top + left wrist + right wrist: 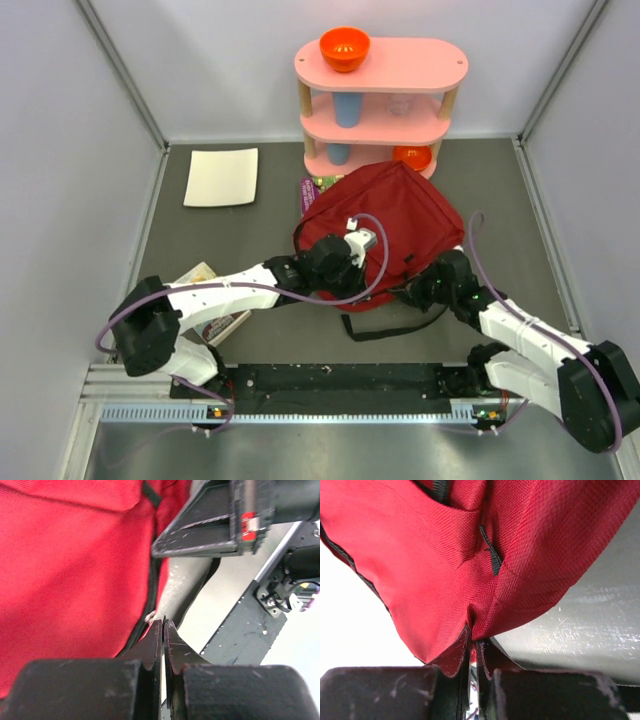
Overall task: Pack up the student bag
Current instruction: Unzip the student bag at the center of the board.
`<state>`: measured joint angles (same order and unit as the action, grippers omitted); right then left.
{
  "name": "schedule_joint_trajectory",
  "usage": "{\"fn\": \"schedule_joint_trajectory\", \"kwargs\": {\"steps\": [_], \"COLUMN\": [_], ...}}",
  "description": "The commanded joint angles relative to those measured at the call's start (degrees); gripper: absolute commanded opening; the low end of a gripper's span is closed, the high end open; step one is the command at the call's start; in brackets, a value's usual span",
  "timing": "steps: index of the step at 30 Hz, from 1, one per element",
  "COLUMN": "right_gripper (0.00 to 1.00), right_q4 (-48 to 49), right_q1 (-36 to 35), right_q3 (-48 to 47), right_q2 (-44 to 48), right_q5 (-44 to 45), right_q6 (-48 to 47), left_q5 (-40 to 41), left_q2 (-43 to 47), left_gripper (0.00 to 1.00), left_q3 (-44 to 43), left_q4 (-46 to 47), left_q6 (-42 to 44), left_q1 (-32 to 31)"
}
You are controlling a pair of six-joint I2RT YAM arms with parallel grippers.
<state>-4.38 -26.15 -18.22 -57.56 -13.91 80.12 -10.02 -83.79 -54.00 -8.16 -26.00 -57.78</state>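
The student bag (392,212) is a dark-red backpack lying mid-table, a black strap trailing off its near edge. My left gripper (352,270) rests at the bag's near-left edge. In the left wrist view this gripper (163,623) is shut, its tips against the black zipper line (150,587). A small metal zipper piece (149,616) touches them, but I cannot tell if it is pinched. My right gripper (418,290) sits at the bag's near-right corner. In the right wrist view it (476,636) is shut on a fold of the bag's fabric (445,570), lifted off the table.
A pink three-tier shelf (440,66) stands at the back with an orange bowl (344,47) on top, a blue cup (347,108) and another orange bowl (412,156). A white sheet (221,177) lies back left. A book (203,274) lies under the left arm.
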Motion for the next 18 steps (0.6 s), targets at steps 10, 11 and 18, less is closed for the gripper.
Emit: {"fn": "schedule_joint_trajectory", "kwargs": {"steps": [10,11,18], "right_gripper": [0.00,0.00,0.00], "right_q4": [-10.38,-11.08,-13.98], "right_q1": [17.27,18.75,28.17], "right_q3": [-3.84,-4.80,-10.07], "right_q2": [8.26,7.82,1.50], "right_q5": [0.29,-0.15,-5.68], "right_q6": [-18.57,-19.99,-29.83], "left_q5": [24.16,25.22,27.16], "left_q2": [8.91,8.91,9.61], "left_gripper": [0.00,0.00,0.00], "left_q3": [5.04,4.96,5.75], "left_q4": [-10.37,-12.30,-14.07], "left_q6": [0.51,0.60,0.34], "left_q1": [1.79,1.97,3.02]}}
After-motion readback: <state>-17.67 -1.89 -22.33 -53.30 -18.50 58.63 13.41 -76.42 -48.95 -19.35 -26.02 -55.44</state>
